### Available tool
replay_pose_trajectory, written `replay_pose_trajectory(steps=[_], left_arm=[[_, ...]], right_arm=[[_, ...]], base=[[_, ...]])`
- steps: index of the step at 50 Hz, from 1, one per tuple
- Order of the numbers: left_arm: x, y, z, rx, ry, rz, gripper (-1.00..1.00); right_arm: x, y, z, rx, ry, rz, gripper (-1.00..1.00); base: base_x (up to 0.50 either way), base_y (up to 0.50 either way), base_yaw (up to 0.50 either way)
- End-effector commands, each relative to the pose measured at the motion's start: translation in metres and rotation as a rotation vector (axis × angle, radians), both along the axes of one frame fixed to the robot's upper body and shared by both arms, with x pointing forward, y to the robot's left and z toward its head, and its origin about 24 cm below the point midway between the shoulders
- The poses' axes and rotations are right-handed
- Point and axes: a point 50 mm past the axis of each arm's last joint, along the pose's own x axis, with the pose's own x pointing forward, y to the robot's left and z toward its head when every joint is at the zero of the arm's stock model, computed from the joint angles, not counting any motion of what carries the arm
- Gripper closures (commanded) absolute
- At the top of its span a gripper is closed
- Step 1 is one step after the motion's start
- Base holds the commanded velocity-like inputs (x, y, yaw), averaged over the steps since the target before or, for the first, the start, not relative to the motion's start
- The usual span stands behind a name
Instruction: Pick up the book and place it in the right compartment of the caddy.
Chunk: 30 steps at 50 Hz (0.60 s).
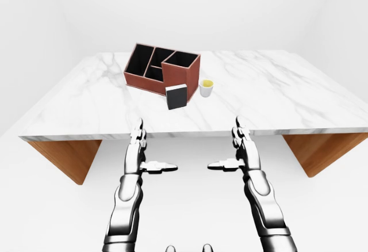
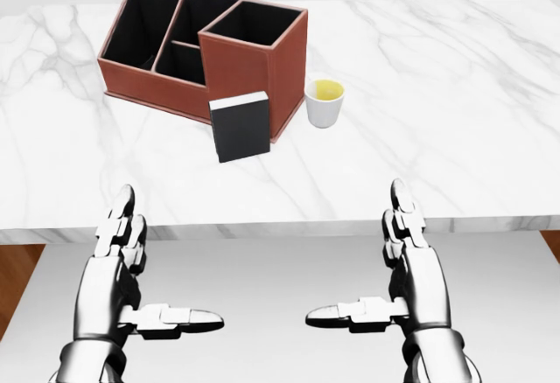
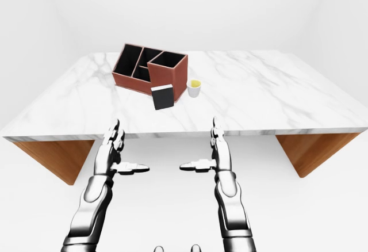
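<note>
A white marble table [image 1: 276, 85] with grey veining and slanted wooden legs [image 1: 322, 151] stands on a pale floor [image 1: 190, 206] among plain white, evenly lit walls [image 1: 230, 10].

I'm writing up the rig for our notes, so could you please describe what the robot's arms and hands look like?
Both arms are glossy white with black joints and seams, built from rounded, segmented shells. The left robot hand and right robot hand match: several slender, jointed white-and-black fingers each, one set sideways like a thumb. No cables, sleeves or markings show.
</note>
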Motion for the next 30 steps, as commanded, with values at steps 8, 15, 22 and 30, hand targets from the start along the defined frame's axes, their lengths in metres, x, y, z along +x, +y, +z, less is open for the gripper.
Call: replay_pose_trajectory(steps=[8, 15, 22, 30], left_arm=[[0.002, 0.011, 0.002, -0.010, -0.001, -0.019, -1.00], [0.003, 0.012, -0.001, -0.008, 0.000, -0.020, -1.00], [0.004, 0.012, -0.006, -0.006, 0.007, -0.024, -1.00], [0.003, 0.014, -0.007, -0.013, 0.006, -0.022, -1.00]], right_arm=[[0.005, 0.000, -0.003, -0.021, 0.003, 0.024, -1.00], [0.006, 0.000, 0.001, -0.038, -0.011, 0.032, -1.00], [0.007, 0.005, 0.001, -0.062, -0.006, 0.051, -1.00], [0.005, 0.006, 0.007, -0.058, -0.018, 0.074, -1.00]], base=[[0.00, 0.00, 0.00], [0.00, 0.00, 0.00], [0.00, 0.32, 0.00], [0.00, 0.50, 0.00]])
